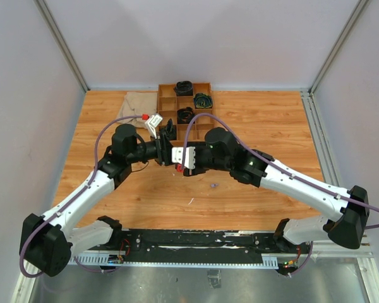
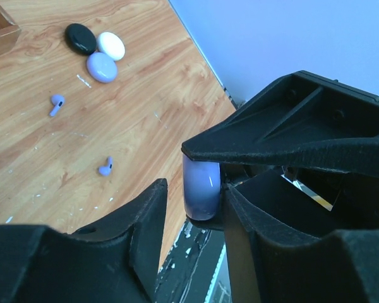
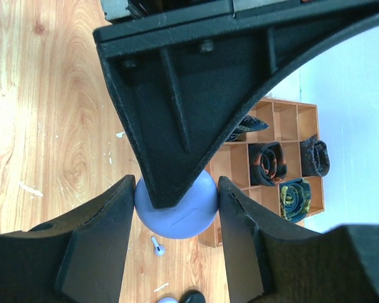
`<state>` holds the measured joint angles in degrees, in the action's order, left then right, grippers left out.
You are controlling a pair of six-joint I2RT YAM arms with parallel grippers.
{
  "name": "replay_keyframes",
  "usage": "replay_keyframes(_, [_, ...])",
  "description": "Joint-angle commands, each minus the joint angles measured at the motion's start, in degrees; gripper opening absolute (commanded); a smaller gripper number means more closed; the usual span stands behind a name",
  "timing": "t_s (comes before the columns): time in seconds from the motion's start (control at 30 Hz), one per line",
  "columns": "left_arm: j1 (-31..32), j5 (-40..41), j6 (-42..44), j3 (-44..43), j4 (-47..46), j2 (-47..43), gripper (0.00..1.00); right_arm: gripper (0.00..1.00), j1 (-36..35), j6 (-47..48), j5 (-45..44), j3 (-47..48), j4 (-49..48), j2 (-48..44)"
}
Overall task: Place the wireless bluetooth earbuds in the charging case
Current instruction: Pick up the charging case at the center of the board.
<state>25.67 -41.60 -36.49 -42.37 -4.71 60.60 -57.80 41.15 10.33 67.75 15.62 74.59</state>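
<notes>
Right claw [image 3: 175,203] is clenched on the lilac charging case [image 3: 177,221], one finger pressed to each side of its round rim, and holds it in the air above the middle of the bench [image 1: 145,202]. Left claw [image 2: 193,205] meets it from the opposite side and straddles the same case across its flat faces. One finger lies against a face, but a gap shows between the other finger and the case, so this claw is released rather than clamped. Both arms reach in from the near edge, and their wrists come together over the bench's middle.

On the bare wood below, one lilac earbud [image 2: 105,167] lies loose. A second lilac earbud [image 2: 57,103] lies farther back, apart from the first, and neither sits in a case. Beyond them three closed pucks huddle together: a lilac puck [image 2: 102,67], a white puck [image 2: 111,45] and a black puck [image 2: 80,38].

At the middle of the far edge stands a wooden tray [image 1: 167,95] of compartments, several holding rolled dark bands [image 1: 184,87]. A tan sheet [image 1: 136,104] lies just beside the tray's left side.
</notes>
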Motion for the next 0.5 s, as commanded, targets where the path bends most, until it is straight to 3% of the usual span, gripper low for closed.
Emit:
replay_keyframes(0.0, [-0.4, -2.9, -1.4, 1.0, -3.8, 0.5, 0.42, 0.32, -1.4, 2.2, -0.4, 0.4, -2.2, 0.0])
replay_keyframes(0.23, [-0.4, -3.2, -1.2, 1.7, -5.1, -0.5, 0.22, 0.47, -1.5, 4.3, -0.6, -0.9, -3.0, -0.8])
replay_keyframes(0.47, [-0.4, -0.8, 0.8, 3.3, -7.3, -3.9, 0.14, 0.76, -0.9, 2.7, -0.8, -1.9, -2.7, -4.2])
